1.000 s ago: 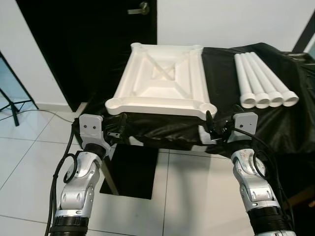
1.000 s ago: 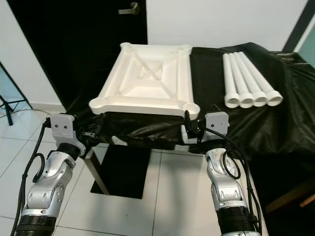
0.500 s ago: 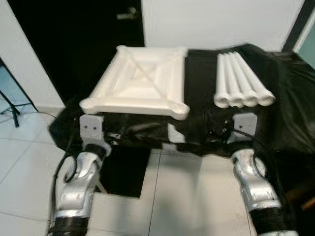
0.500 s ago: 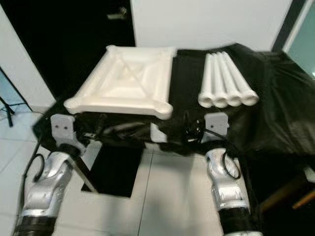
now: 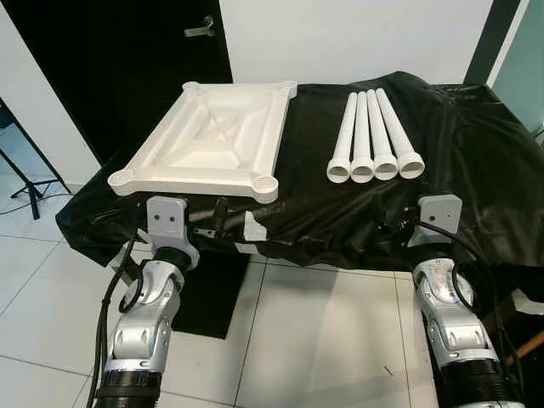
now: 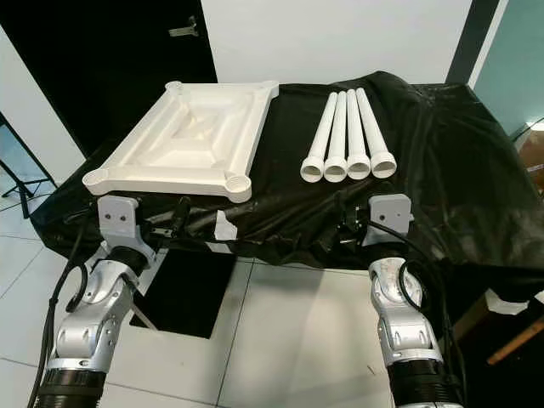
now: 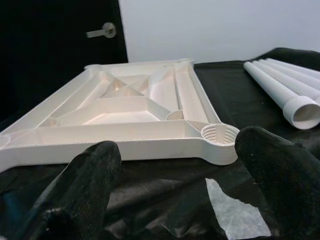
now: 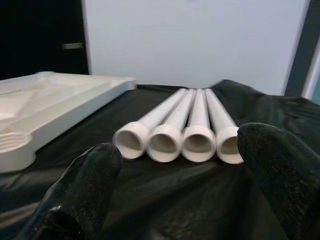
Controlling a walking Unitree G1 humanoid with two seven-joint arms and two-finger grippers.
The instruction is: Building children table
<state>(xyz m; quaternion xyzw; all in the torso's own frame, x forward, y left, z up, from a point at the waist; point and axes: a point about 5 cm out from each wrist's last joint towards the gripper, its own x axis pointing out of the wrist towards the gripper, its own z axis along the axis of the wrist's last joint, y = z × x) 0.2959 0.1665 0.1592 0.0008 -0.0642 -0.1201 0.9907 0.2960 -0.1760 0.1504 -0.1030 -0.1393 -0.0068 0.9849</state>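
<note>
A white plastic tabletop (image 5: 204, 140) lies upside down on the left half of the black-draped table (image 5: 459, 161), its threaded corner sockets (image 7: 219, 135) facing up. To its right, several white tube legs (image 5: 371, 140) lie side by side with their wide ends toward me. My left gripper (image 7: 175, 170) is held open, low before the tabletop's near edge, with nothing between its fingers (image 7: 82, 192). In front of the leg ends (image 8: 177, 140), my right gripper (image 8: 180, 165) is open too and holds nothing. Both wrists (image 5: 166, 223) hover at the table's front edge.
A dark door with a lever handle (image 5: 199, 29) stands behind the table at the left, next to a white wall. White floor tiles (image 5: 323, 340) lie below. A tripod foot (image 5: 30, 187) is at the far left. A white patch (image 5: 253, 228) shows on the cloth's front.
The whole picture has shifted left and sharpened, so the camera has turned right. The tabletop and legs stay put on the cloth. Both grippers remain open at the table's edge.
</note>
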